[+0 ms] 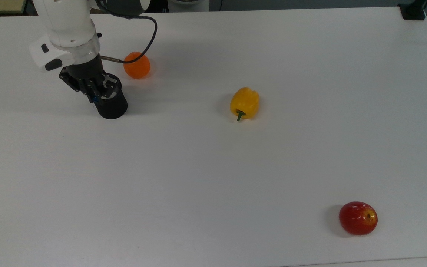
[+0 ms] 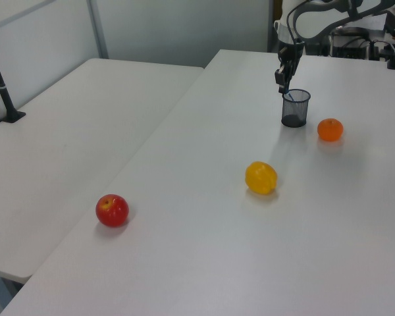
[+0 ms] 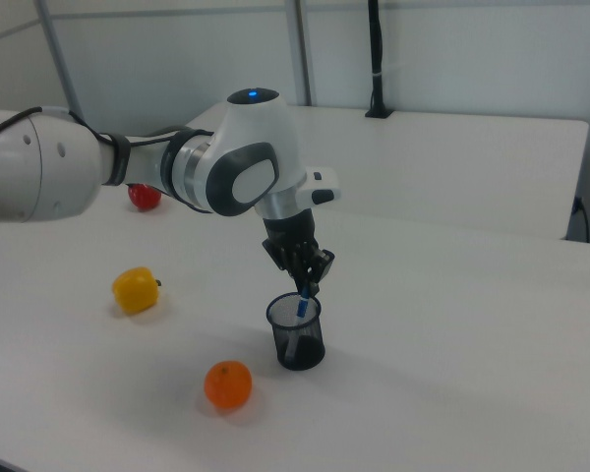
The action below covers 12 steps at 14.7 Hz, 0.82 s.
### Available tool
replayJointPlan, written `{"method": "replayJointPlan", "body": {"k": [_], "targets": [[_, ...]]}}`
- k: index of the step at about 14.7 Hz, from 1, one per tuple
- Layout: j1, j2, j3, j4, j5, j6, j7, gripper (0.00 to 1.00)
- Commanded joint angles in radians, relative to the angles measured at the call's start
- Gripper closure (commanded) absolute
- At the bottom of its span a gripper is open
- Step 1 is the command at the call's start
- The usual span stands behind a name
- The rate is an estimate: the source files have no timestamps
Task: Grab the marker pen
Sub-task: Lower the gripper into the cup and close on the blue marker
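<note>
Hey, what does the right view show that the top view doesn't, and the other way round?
Of the two, only the right view shows the marker pen from the side, its blue tip rising out of the mesh cup to the hand. Of the two, only the top view shows the whole red apple, far from the cup. Both show the orange, the yellow pepper and the hand over the cup.
</note>
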Motion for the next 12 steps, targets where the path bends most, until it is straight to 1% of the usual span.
{"method": "replayJointPlan", "body": {"k": [1, 3, 4, 6, 11, 12], "targets": [[0.013, -0.010, -0.007, -0.016, 0.018, 0.032, 0.023, 0.80], [0.011, -0.016, -0.008, -0.013, 0.055, 0.029, 0.025, 0.82], [0.011, -0.021, -0.008, -0.012, 0.061, 0.029, 0.025, 0.84], [0.011, -0.036, -0.007, -0.010, 0.063, 0.025, 0.025, 0.87], [0.009, -0.084, -0.008, 0.007, 0.063, 0.003, 0.023, 0.87], [0.009, -0.095, -0.008, 0.024, 0.063, 0.000, 0.021, 0.87]]}}
